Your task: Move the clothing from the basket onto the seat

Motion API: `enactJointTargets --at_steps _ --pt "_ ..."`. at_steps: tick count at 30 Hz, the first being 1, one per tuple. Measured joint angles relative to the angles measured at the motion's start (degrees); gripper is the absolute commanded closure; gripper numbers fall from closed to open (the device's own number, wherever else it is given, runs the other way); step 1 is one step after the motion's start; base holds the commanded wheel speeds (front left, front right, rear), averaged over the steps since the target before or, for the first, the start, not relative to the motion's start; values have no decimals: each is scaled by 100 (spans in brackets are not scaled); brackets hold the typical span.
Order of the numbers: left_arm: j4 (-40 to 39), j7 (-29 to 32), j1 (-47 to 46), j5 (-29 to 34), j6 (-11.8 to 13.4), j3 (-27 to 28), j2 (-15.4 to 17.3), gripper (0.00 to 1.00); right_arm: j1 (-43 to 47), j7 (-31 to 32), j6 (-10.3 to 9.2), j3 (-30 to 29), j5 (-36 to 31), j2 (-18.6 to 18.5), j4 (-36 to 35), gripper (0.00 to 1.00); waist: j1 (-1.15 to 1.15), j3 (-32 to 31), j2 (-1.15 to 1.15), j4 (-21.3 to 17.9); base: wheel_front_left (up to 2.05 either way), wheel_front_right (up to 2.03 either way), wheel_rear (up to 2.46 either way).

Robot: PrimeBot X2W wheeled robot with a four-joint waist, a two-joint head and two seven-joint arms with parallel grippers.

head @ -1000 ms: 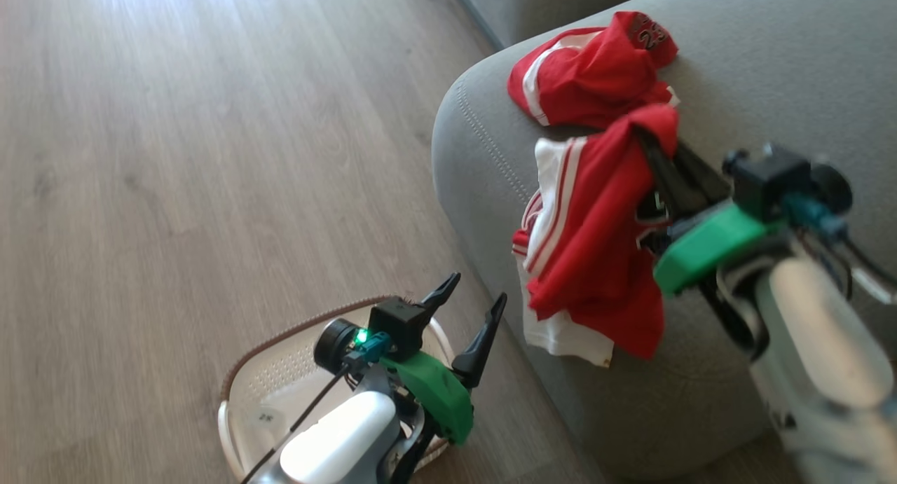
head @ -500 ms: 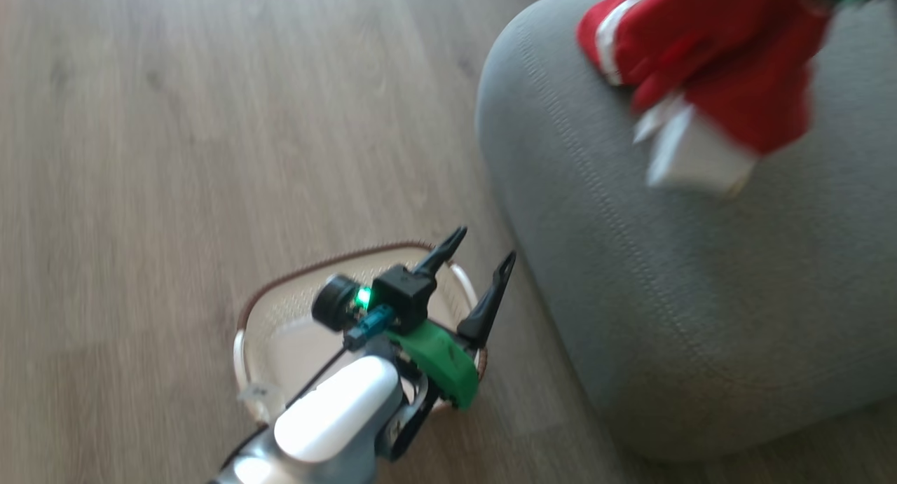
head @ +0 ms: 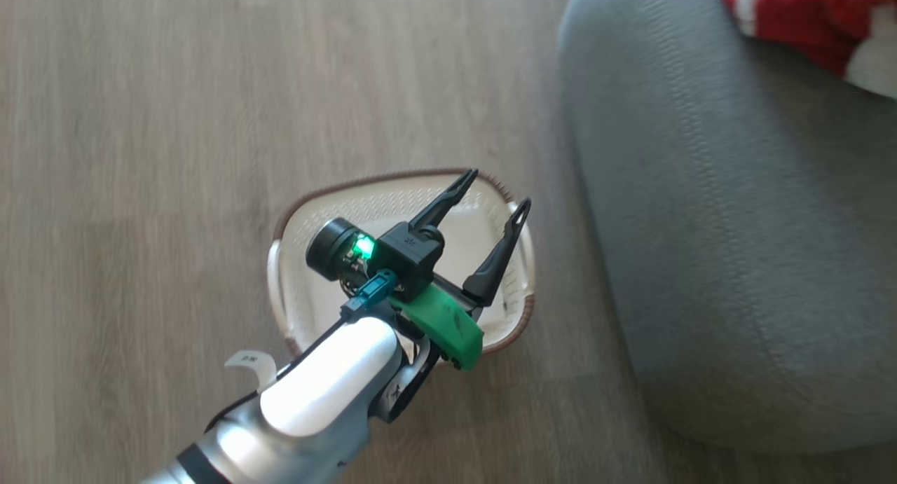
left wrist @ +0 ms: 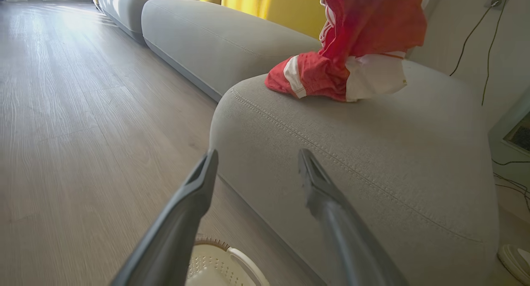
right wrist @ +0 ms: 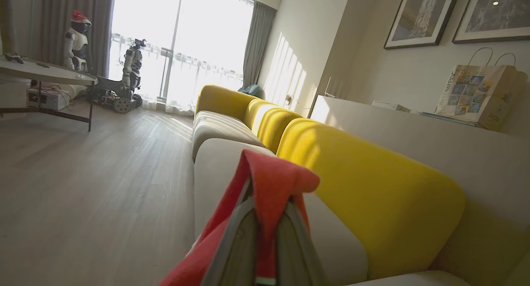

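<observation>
The cream basket [head: 329, 197] with a brown rim stands on the floor beside the grey sofa [head: 701, 225]; what shows of its inside is bare. My left gripper [head: 499, 188] hangs open just above it, nothing between its fingers [left wrist: 198, 186]. One red garment [left wrist: 310, 77] with white trim lies on the sofa's rounded end [left wrist: 352, 153]. A second red garment [left wrist: 372, 25] hangs above it. My right gripper [right wrist: 271, 195] is shut on this red cloth [right wrist: 277, 176], which drapes over both fingertips. A red patch of clothing [head: 792, 8] shows at the head view's top right.
Wooden floor [head: 175, 120] stretches left of the sofa. Yellow back cushions [right wrist: 364, 178] line the sofa along the wall. A cable [left wrist: 488, 50] hangs on the wall behind. Far off stand a low table [right wrist: 45, 73] and small robot figures [right wrist: 128, 70] by the window.
The head camera has swung down and left, so the basket is now central. The right gripper has carried its red garment up over the sofa, mostly out of the head view. The left gripper stays open.
</observation>
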Motion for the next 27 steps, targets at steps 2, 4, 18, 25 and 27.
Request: enactJointTargets --at_steps 2,4,18,25,27 --pt "-35 23 -26 3 33 -10 11 0 29 -54 0 -345 -202 38 268 100 0 142 0 111 0 0 0" --pt "-63 51 -29 44 36 -13 34 0 49 -104 0 -681 -379 83 489 100 0 282 0 203 0 0 0" --pt "-178 101 -151 44 86 -23 157 0 795 -214 0 -1481 -1258 954 1304 100 0 756 0 351 0 0 0" --pt "-179 100 -167 42 89 -20 183 0 1022 -215 0 -1588 -1321 1149 1200 0 0 703 0 272 0 0 0" --pt "-175 99 -166 41 97 -18 201 0 1079 -215 0 -1539 -1318 1215 1082 0 0 659 0 229 0 0 0"
